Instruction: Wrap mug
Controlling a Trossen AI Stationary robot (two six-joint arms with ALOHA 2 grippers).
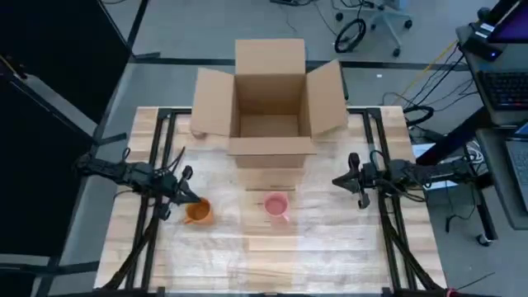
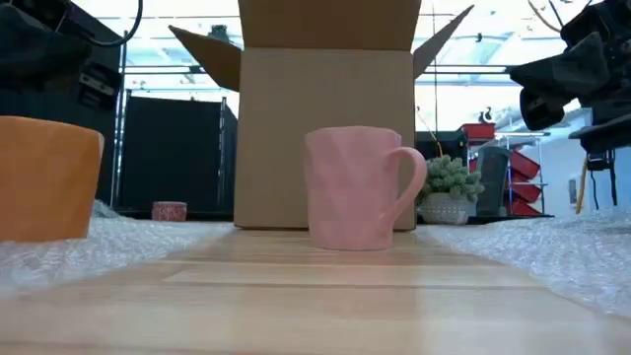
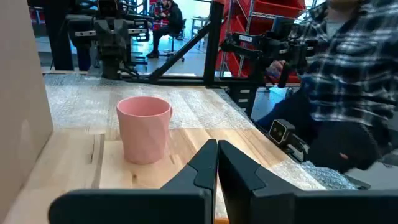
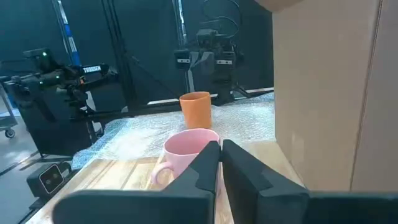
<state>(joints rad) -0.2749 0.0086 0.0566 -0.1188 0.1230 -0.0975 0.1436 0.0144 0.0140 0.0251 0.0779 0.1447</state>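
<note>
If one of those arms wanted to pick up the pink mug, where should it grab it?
Probably the rim. The pink mug stands upright with its mouth open to the top, so one finger could go inside and one outside the wall, coming straight down. Its handle sticks out to one side and looks narrow, a harder target. The right gripper, shut for now, waits beside it; the left gripper is by the orange mug.

Even overhead light is washing the pale desk [image 1: 272,256] in the high view, casting only faint shadows. In the low view, bright windows behind the cardboard box [image 2: 325,138] are blowing out to white, leaving the orange mug [image 2: 44,177] soft and out of focus. The right wrist view is looking dim and bluish.
</note>
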